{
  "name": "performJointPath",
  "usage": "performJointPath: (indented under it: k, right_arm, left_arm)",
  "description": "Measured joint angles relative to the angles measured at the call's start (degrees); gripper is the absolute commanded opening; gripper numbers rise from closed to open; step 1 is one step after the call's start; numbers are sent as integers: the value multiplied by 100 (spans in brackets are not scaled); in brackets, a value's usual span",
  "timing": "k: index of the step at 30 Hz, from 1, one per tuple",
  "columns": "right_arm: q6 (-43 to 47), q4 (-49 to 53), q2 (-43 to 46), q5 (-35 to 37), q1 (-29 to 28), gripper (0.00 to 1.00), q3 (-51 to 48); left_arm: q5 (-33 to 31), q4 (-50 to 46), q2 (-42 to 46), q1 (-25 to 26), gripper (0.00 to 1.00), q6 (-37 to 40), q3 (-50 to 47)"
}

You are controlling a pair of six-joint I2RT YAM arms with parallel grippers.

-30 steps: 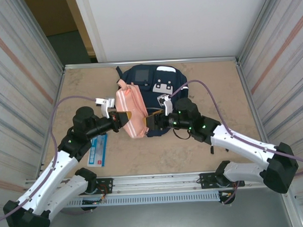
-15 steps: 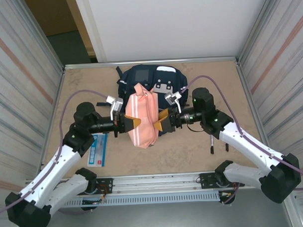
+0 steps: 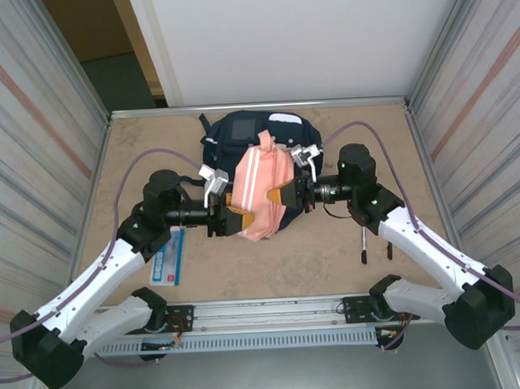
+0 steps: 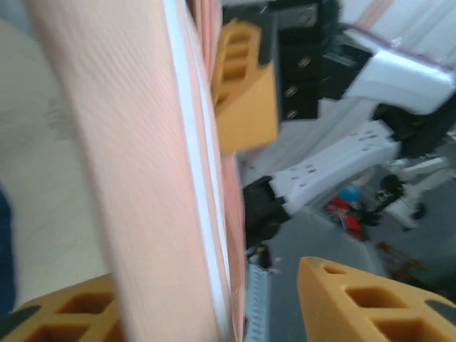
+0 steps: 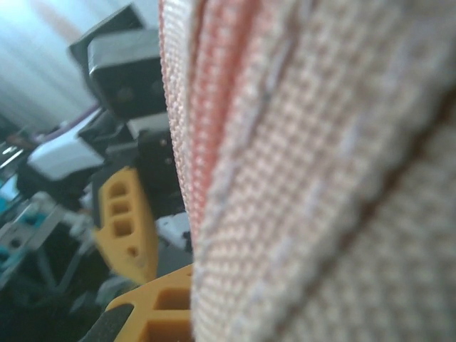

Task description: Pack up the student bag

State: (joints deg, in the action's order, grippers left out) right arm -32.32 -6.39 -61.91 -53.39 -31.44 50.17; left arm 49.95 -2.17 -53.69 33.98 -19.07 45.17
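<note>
Since a moment ago the grip has changed sides. My left end effector (image 3: 232, 215), which was clamped on the pink pouch (image 3: 260, 188), now stands spread: in the left wrist view the pouch rests against one finger (image 4: 64, 313) and the other finger (image 4: 370, 299) is clear of it. My right end effector (image 3: 287, 193), spread before, is now pressed together on the pouch's right edge. The pouch has shifted sideways and leans to the right, overlapping the near part of the backpack (image 3: 241, 131).

The backpack lies flat at the far middle of the worktop (image 3: 147, 147), its top near the far rim. Bare worktop lies open on either side of it, out to the ribbed side walls (image 3: 35, 125). A blue and white card (image 3: 166, 256) lies beside my left arm. A small dark stick (image 3: 363, 246) lies beside my right arm.
</note>
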Motion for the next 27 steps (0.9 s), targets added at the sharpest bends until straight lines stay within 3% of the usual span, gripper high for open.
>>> performJointPath:
  k: [6, 7, 8, 13, 17, 27]
  right_arm:
    - [245, 1331, 420, 1982, 138, 0, 212]
    - [284, 1537, 540, 2374, 149, 0, 212]
    - [293, 1733, 651, 2761, 155, 0, 212]
    - [271, 2356, 1027, 4111, 328, 0, 168]
    - [249, 2627, 1364, 4629, 520, 0, -4]
    - [131, 2920, 2026, 5160, 577, 0, -378]
  left_arm:
    - [-1639, -291, -26, 297, 83, 1316, -273]
    - [-1917, -297, -90, 387, 87, 1655, -319]
    - [-2199, -258, -192, 470, 98, 1993, -356]
    - [-3552, -295, -1250, 616, 99, 3230, -214]
    - [-4450, -363, -2396, 610, 98, 4175, 293]
    - [-5407, -275, -4621, 435, 89, 5239, 1613]
